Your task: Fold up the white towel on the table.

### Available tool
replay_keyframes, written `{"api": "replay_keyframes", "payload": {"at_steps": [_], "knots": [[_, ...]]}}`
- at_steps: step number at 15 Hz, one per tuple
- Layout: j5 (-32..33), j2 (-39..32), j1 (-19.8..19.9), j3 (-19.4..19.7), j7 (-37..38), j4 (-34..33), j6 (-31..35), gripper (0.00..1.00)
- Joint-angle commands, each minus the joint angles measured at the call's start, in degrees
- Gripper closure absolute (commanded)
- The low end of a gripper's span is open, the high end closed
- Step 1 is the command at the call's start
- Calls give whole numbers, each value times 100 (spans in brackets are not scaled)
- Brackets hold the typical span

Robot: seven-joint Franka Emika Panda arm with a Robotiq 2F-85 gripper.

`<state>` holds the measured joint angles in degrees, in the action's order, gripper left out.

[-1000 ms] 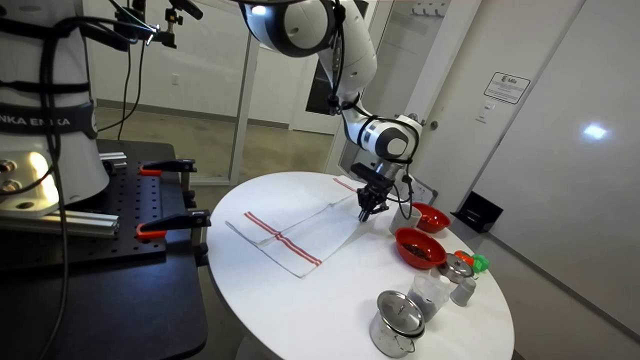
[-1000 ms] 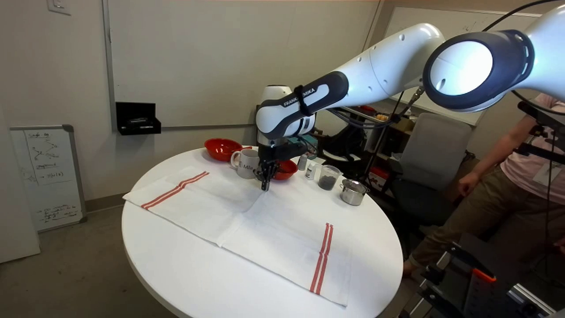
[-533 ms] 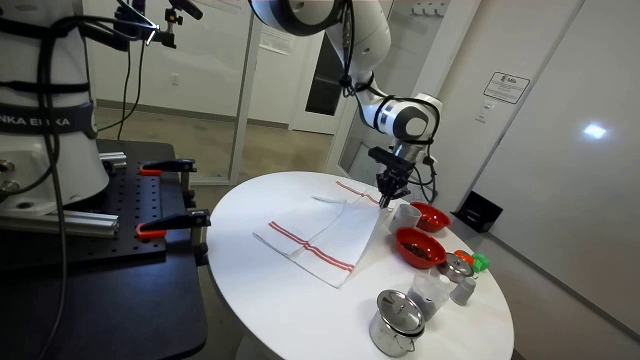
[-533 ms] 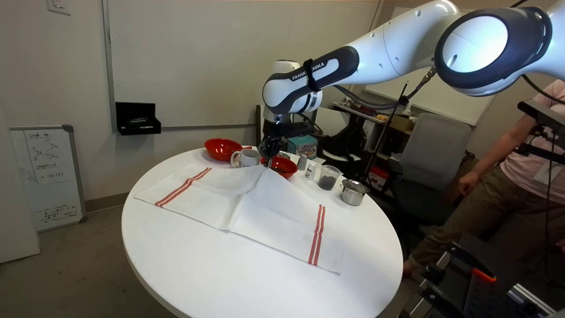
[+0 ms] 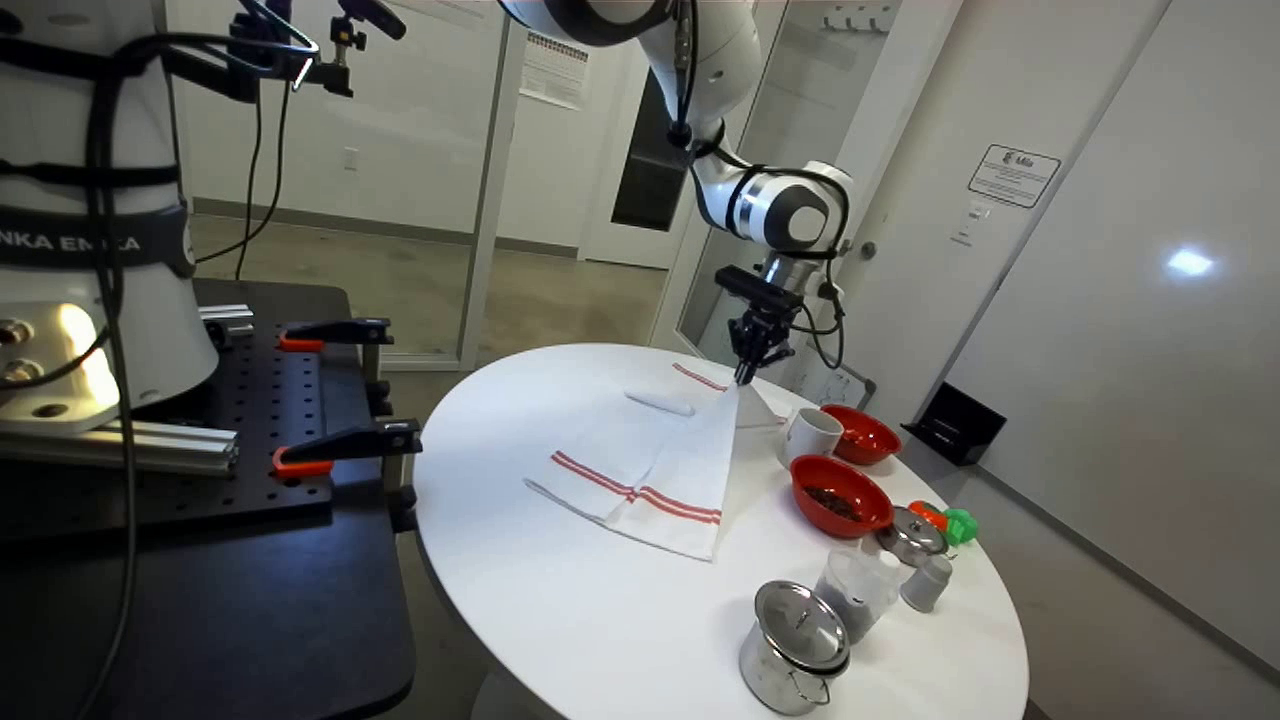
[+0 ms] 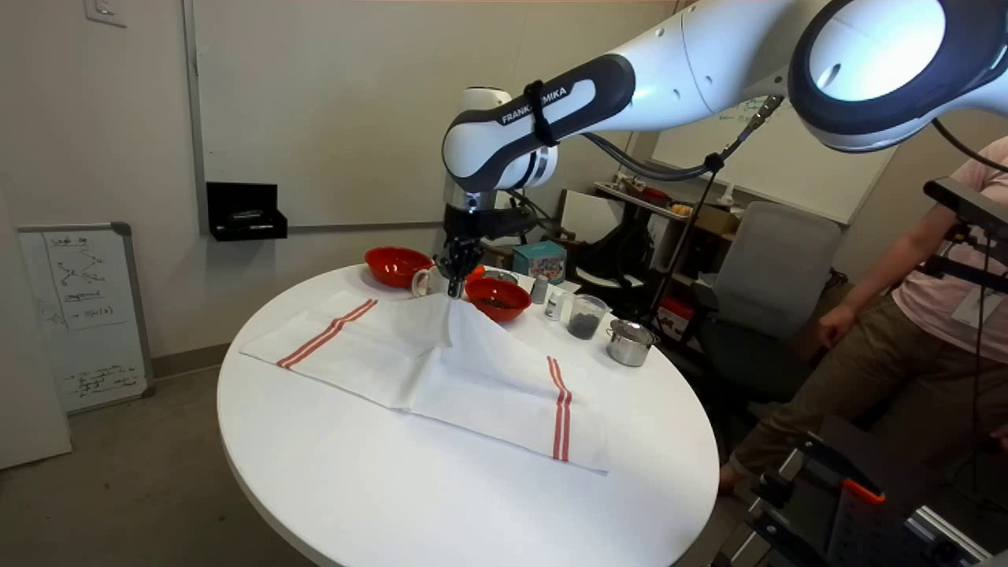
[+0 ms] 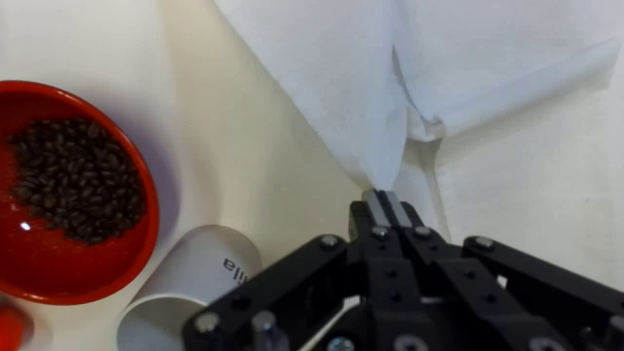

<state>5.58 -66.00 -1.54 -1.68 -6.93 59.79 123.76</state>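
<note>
Jaws observed closed on a raised part of the red-striped white towel; remainder lies across the round white bench, one corner near the bench's edge.

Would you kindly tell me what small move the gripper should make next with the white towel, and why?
I'd probably carry the pinched peak across the white towel, away from the mug: the gripper holds that peak raised, most of the towel lies spread on the table, and the mug is close by.
</note>
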Motion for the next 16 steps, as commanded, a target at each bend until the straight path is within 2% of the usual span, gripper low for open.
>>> {"api": "replay_keyframes", "payload": {"at_steps": [1,9,16], "knots": [[-5,283,-174,-12,-21,390,-202,100],[-19,743,-409,-247,-242,1056,-686,100],[-101,505,-451,-297,-146,1193,-1228,100]]}}
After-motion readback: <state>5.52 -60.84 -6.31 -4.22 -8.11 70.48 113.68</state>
